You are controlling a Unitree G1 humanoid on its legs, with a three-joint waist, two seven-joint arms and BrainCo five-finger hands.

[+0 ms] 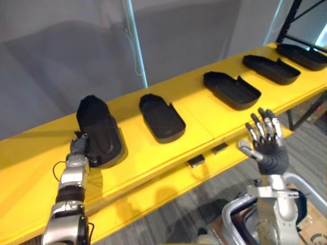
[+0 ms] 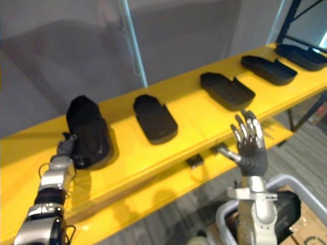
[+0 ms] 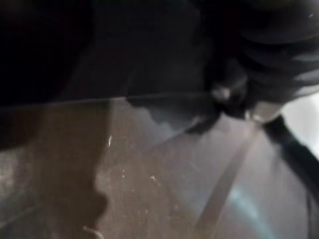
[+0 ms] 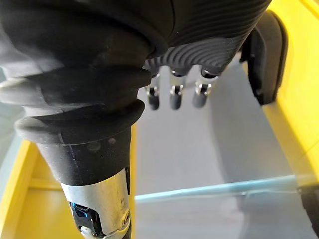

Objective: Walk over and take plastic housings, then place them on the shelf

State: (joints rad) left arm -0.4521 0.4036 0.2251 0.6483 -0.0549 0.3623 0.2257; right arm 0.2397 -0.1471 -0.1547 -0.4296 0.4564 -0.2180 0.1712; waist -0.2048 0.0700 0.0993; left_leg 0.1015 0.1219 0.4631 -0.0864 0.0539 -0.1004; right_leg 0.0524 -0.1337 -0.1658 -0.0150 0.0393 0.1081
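Several black plastic housings lie in a row on the yellow shelf [image 1: 199, 115]. My left hand [image 1: 77, 148] is at the near left edge of the leftmost housing [image 1: 99, 130], curled on its rim; that housing stands higher and more tilted than the rest. Beside it lies a second housing [image 1: 162, 118], then a third housing [image 1: 232, 90], with more further right. My right hand [image 1: 268, 145] is raised in front of the shelf's lower ledge, open, fingers straight, holding nothing. In the right wrist view its fingers [image 4: 172, 97] point past a housing [image 4: 266, 55] on the shelf.
A grey bin [image 2: 291, 182] with dark parts inside stands on the floor at lower right. Two small black clips [image 1: 195, 161] sit on the shelf's lower ledge. A grey wall with a pale pole [image 1: 135, 43] rises behind. A dark rack upright [image 1: 291, 18] stands at the far right.
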